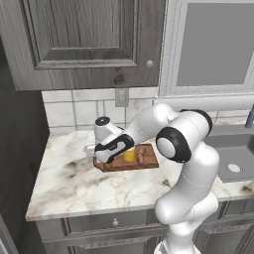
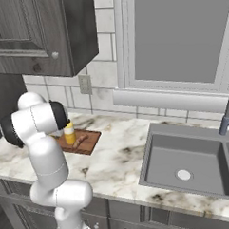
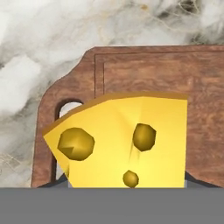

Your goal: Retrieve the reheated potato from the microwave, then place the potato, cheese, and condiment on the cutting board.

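Observation:
The yellow cheese [image 3: 127,144] wedge with round holes sits between my gripper's [image 3: 127,183] fingers, just above the handle end of the reddish-brown cutting board [image 3: 175,74]. From the base, my gripper [image 1: 95,152] hangs over the left end of the cutting board [image 1: 149,161]. The yellow condiment [image 1: 129,156] bottle stands upright mid-board, and the tan potato [image 1: 142,155] lies on the board to its right. From the other side, the condiment [image 2: 69,133] and potato [image 2: 80,141] rest on the cutting board [image 2: 89,142] behind my arm. The microwave is out of view.
A grey sink [image 2: 185,165] with a faucet [image 2: 228,113] lies to the right of the board. Dark upper cabinets [image 1: 84,39] hang above the marble counter [image 1: 69,183]. A tall dark panel [image 1: 20,163] bounds the counter's left end.

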Controlling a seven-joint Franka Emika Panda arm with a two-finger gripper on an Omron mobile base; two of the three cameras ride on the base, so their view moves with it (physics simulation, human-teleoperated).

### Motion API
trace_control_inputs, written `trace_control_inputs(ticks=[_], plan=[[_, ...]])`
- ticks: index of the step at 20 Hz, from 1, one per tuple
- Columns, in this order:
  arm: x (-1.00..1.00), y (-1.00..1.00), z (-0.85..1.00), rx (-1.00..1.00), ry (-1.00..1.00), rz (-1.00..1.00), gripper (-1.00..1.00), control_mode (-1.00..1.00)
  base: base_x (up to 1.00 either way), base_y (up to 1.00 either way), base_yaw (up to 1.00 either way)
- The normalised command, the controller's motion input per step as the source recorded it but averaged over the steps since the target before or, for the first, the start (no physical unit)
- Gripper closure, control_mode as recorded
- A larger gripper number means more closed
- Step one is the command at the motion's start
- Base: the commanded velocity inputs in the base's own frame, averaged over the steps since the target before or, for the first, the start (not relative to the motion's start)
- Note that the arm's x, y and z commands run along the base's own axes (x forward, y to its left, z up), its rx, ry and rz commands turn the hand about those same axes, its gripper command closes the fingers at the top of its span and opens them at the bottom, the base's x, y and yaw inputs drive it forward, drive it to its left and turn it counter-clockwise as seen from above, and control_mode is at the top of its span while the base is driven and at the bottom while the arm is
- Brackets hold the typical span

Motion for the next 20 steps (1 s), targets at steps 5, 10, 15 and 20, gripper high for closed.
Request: trace_control_inputs(ticks=[5,10,15,20], plan=[[0.10,-0.03,0.00,0.00,0.00,-0.10,1.00,-1.00,0.00,0.00,0.00],[0.09,-0.01,0.00,-0.01,0.00,-0.12,1.00,-1.00,0.00,0.00,0.00],[0.01,-0.03,0.00,-0.01,0.00,-0.11,1.00,-1.00,0.00,0.00,0.00],[0.04,-0.03,-0.01,-0.02,0.00,-0.09,1.00,-1.00,0.00,0.00,0.00]])
